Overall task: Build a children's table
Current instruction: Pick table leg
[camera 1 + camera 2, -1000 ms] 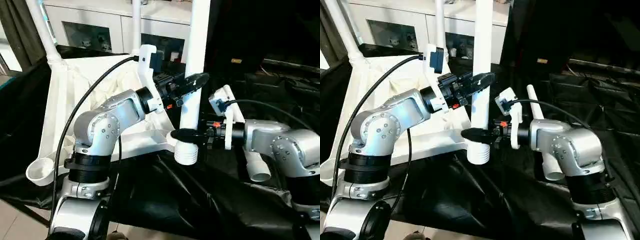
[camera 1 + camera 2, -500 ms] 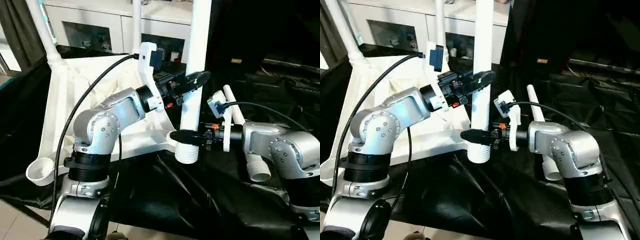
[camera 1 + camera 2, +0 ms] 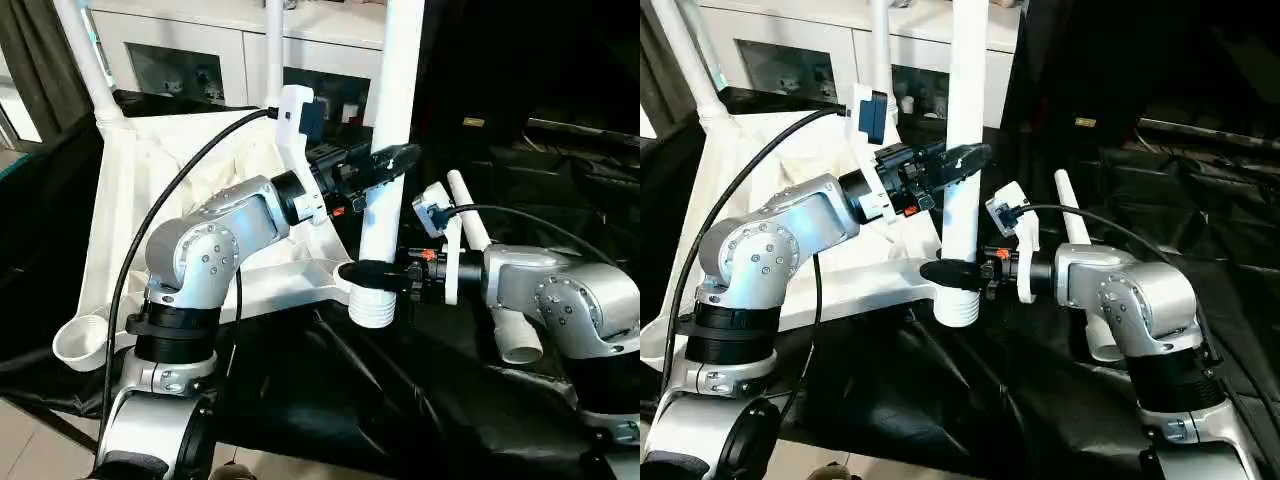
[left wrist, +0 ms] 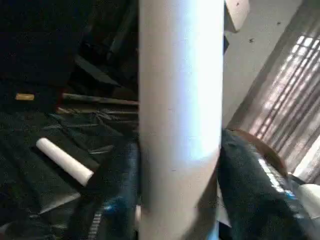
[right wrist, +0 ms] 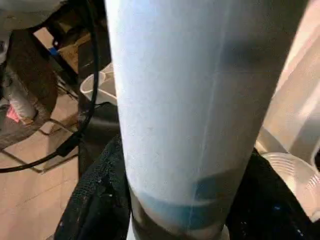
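Observation:
The white tabletop (image 3: 130, 190) leans tilted at the left, underside toward me, with two legs (image 3: 90, 60) rising from its far corners. A third white leg (image 3: 392, 90) stands upright in the middle, its ribbed end (image 3: 375, 308) hanging just off the tabletop's near corner (image 3: 335, 275). My left gripper (image 3: 392, 160) is shut on this leg at mid height; the left wrist view has the leg (image 4: 180, 120) between dark fingers (image 4: 247, 185). My right gripper (image 3: 372, 272) is shut on it just above the ribbed end, with fingers (image 5: 100, 200) hugging the leg (image 5: 190, 100).
A loose white leg (image 3: 495, 290) lies on the black sheeting (image 3: 400, 400) behind my right forearm. An empty round corner socket (image 3: 85, 345) sticks out at the near left. White cabinets (image 3: 200, 60) stand behind the table.
My right gripper has closed on the lower part of the upright leg and shifted slightly left. The left gripper stays at the same place on the leg.

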Motion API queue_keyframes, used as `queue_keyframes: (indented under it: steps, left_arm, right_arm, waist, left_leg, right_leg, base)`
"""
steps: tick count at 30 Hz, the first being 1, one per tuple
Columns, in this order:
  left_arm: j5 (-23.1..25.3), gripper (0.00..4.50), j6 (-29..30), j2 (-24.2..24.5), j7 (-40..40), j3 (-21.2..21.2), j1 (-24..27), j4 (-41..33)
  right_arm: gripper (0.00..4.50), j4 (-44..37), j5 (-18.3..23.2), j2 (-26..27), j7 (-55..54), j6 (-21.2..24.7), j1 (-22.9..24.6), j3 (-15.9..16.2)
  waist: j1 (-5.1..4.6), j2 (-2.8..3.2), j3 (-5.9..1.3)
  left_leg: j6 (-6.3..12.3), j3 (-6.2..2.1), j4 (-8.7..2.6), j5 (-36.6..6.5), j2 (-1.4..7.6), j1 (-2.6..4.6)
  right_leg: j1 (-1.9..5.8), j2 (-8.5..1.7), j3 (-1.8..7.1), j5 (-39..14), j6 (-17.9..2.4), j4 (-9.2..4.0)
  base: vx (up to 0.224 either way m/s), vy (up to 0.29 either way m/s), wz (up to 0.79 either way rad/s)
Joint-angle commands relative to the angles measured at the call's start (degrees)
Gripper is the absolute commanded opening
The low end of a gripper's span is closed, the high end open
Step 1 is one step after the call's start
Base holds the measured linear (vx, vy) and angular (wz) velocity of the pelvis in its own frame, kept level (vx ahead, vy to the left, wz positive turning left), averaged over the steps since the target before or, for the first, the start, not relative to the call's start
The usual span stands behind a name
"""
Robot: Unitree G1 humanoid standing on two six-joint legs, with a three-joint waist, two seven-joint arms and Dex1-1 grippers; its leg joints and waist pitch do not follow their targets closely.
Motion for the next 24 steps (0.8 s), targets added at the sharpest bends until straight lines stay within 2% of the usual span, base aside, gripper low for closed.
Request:
queue_keyframes:
  steps: [1,3,5,6,7,8,9,10,11,12,13,14,15,16,17,18,19,20,21,22,24]
  left_arm:
    - [-1.4,2.85,0.3,-0.3,-1.8,-1.4,-0.8,-2.4]
    - [0.9,2.97,-3.6,-1.0,0.3,-0.6,-0.7,-2.3]
    - [3.5,2.97,-10.2,-2.2,3.9,2.3,-1.0,-0.9]
    - [2.6,2.97,-12.0,-3.1,4.7,4.5,-1.2,-0.8]
    - [0.0,2.97,-12.7,-4.3,5.6,8.0,-1.3,-1.3]
    - [-1.5,2.97,-12.3,-4.5,6.1,9.5,-1.4,-1.6]
    - [-2.0,2.97,-11.8,-4.2,6.1,10.0,-1.2,-1.8]
    - [-2.4,2.97,-11.3,-3.8,6.0,10.4,-1.0,-2.1]
    - [-1.9,2.97,-10.7,-1.9,4.1,9.6,0.2,-2.5]
    - [-1.5,2.97,-10.7,-1.5,3.7,9.3,0.5,-2.6]
    - [0.6,2.97,-10.9,0.9,1.8,7.4,2.1,-2.6]
    - [1.1,2.97,-11.0,1.2,1.5,6.9,2.3,-2.6]
    - [8.3,2.97,-14.1,6.2,-1.9,0.3,4.8,-2.2]
    - [14.9,2.97,-17.3,11.2,-5.9,-6.6,7.2,-1.2]
    - [14.9,2.97,-17.3,11.2,-5.9,-6.6,7.2,-1.2]
    - [19.6,2.97,-20.2,14.4,-8.1,-11.4,8.5,-0.1]
    - [22.9,2.97,-22.1,16.7,-9.7,-14.9,9.4,0.8]
    - [24.8,2.97,-22.6,18.5,-10.9,-17.4,10.0,1.5]
    - [25.1,2.97,-22.7,18.9,-11.2,-18.0,10.1,1.7]
    - [29.4,2.97,-23.7,23.0,-13.7,-23.6,10.8,4.2]
    - [31.3,2.97,-24.4,24.5,-14.5,-25.6,10.9,5.3]
  right_arm:
    - [1.91,0.2,-0.7,0.4,-1.4,-1.6,0.1,-0.7]
    - [1.91,0.3,-1.0,1.7,-2.9,-2.9,0.5,-1.7]
    - [1.91,1.3,-1.7,4.7,-7.0,-5.7,0.9,-4.2]
    - [1.91,2.2,-2.0,6.2,-9.2,-7.0,0.9,-5.5]
    - [1.91,3.5,-2.7,8.1,-12.2,-8.8,0.9,-7.3]
    - [1.91,4.0,-3.0,8.9,-13.4,-9.8,0.9,-7.9]
    - [1.91,4.2,-3.5,9.3,-14.3,-10.6,1.0,-8.2]
    - [1.91,4.5,-4.0,9.8,-15.2,-11.3,1.1,-8.4]
    - [1.91,5.0,-4.9,10.7,-16.5,-13.7,1.4,-8.6]
    - [1.91,5.0,-5.2,10.8,-16.7,-14.2,1.5,-8.6]
    - [1.91,5.4,-6.5,11.5,-18.2,-16.7,1.9,-8.5]
    - [1.91,5.5,-6.7,11.6,-18.4,-16.9,1.9,-8.5]
    - [1.91,6.0,-8.4,12.3,-20.0,-19.5,2.4,-8.4]
    - [1.91,6.6,-11.1,12.0,-21.5,-21.8,2.7,-7.2]
    - [1.91,6.6,-11.1,12.0,-21.5,-21.8,2.7,-7.2]
    - [1.91,7.5,-13.6,11.5,-22.4,-23.8,3.0,-5.8]
    - [1.91,8.2,-15.4,11.2,-23.0,-25.2,3.2,-4.7]
    - [1.91,8.7,-16.3,11.3,-23.6,-26.1,3.3,-4.4]
    - [1.91,8.9,-16.4,11.3,-23.7,-26.2,3.4,-4.3]
    - [1.91,9.6,-17.1,11.9,-24.8,-27.0,3.6,-4.7]
    - [1.91,9.8,-17.2,12.0,-25.2,-27.2,3.6,-4.9]
  waist:
    - [-0.01,0.13,-4.37]
    - [-0.01,0.20,-4.36]
    - [-0.18,0.21,-4.33]
    - [-0.21,0.10,-4.41]
    - [-0.27,0.11,-4.37]
    - [-0.21,0.14,-4.47]
    - [-0.23,0.12,-4.43]
    - [-0.27,0.38,-4.42]
    - [-0.26,0.32,-4.43]
    - [-0.25,0.41,-4.49]
    - [-0.31,0.52,-4.36]
    - [-0.48,0.59,-4.41]
    - [-0.43,0.40,-4.41]
    - [-0.41,0.79,-4.34]
    - [-0.56,0.85,-4.34]
    - [-0.66,0.76,-4.37]
    - [-0.68,0.92,-4.32]
    - [-0.59,1.09,-4.35]
    - [-0.81,1.02,-4.27]
    - [-0.70,1.11,-4.35]
    - [-0.90,1.02,-4.18]
  left_leg:
    - [-0.67,1.00,-3.35,-6.8,-0.67,-0.32]
    - [-0.65,0.98,-3.40,-6.9,-0.61,-0.27]
    - [-0.90,0.94,-3.46,-7.1,-0.59,-0.45]
    - [-0.99,0.98,-3.42,-7.2,-0.64,-0.38]
    - [-1.28,1.00,-3.45,-7.4,-0.68,-0.50]
    - [-1.72,1.04,-3.37,-7.3,-0.72,-0.30]
    - [-1.70,1.00,-3.41,-7.4,-0.75,-0.29]
    - [-1.79,0.95,-3.49,-7.5,-0.68,-0.20]
    - [-1.68,0.99,-3.47,-7.6,-0.74,-0.15]
    - [-1.65,0.93,-3.52,-7.2,-0.70,-0.13]
    - [-1.55,0.97,-3.62,-7.3,-0.73,-0.13]
    - [-1.56,0.94,-3.71,-7.1,-0.64,-0.06]
    - [-1.38,0.90,-3.78,-7.0,-0.60,-0.05]
    - [-1.68,0.74,-4.05,-7.7,-0.54,0.12]
    - [-1.90,0.81,-4.09,-7.9,-0.44,0.23]
    - [-2.13,0.93,-4.00,-7.5,-0.57,0.24]
    - [-2.53,0.89,-4.07,-7.7,-0.48,0.29]
    - [-2.86,0.85,-4.14,-8.1,-0.49,0.41]
    - [-3.03,0.94,-4.14,-8.6,-0.59,0.30]
    - [-3.31,0.96,-4.10,-8.9,-0.52,0.50]
    - [-3.18,0.88,-4.29,-9.9,-0.65,0.30]
  right_leg:
    - [4.01,-2.38,1.97,-11.1,-7.8,-4.34]
    - [3.95,-2.40,1.96,-11.1,-7.8,-4.42]
    - [3.96,-2.53,1.95,-11.5,-7.6,-4.58]
    - [4.03,-2.53,1.90,-11.6,-7.6,-4.58]
    - [4.01,-2.67,1.93,-12.2,-7.6,-4.55]
    - [3.88,-2.58,1.94,-12.1,-7.8,-4.41]
    - [3.89,-2.50,1.91,-12.0,-7.7,-4.41]
    - [3.80,-2.41,1.92,-11.6,-7.5,-4.31]
    - [3.82,-2.29,1.90,-11.2,-7.1,-4.31]
    - [3.77,-2.32,1.91,-10.8,-6.9,-4.18]
    - [3.62,-2.26,1.90,-10.8,-6.5,-4.26]
    - [3.64,-2.19,1.93,-10.4,-6.3,-4.13]
    - [3.58,-2.21,1.89,-10.5,-5.9,-4.32]
    - [3.40,-2.30,1.89,-12.6,-4.3,-4.43]
    - [3.30,-2.22,2.00,-12.6,-4.1,-4.32]
    - [3.33,-2.21,2.12,-11.8,-4.2,-4.21]
    - [3.30,-2.18,2.18,-10.8,-4.5,-4.11]
    - [3.25,-2.25,2.17,-10.5,-4.7,-4.00]
    - [3.34,-2.18,2.25,-10.3,-5.0,-3.90]
    - [3.33,-2.31,2.30,-9.7,-5.8,-3.82]
    - [3.46,-2.24,2.33,-10.5,-5.8,-3.85]
  base:
    - [0.000,0.000,0.00]
    - [0.000,0.000,0.00]
    - [0.000,0.000,0.00]
    - [0.000,0.000,0.00]
    - [0.000,0.000,0.00]
    - [0.000,0.000,0.00]
    - [0.000,0.000,0.00]
    - [0.000,0.000,0.00]
    - [0.000,0.000,0.00]
    - [0.000,0.000,0.00]
    - [0.000,0.000,0.00]
    - [0.000,0.000,0.00]
    - [0.000,0.000,0.00]
    - [0.000,0.000,0.00]
    - [0.000,0.000,0.00]
    - [0.000,0.000,0.00]
    - [0.000,0.000,0.00]
    - [0.000,0.000,0.00]
    - [0.000,0.000,0.00]
    - [0.000,0.000,0.00]
    - [0.000,0.000,0.00]
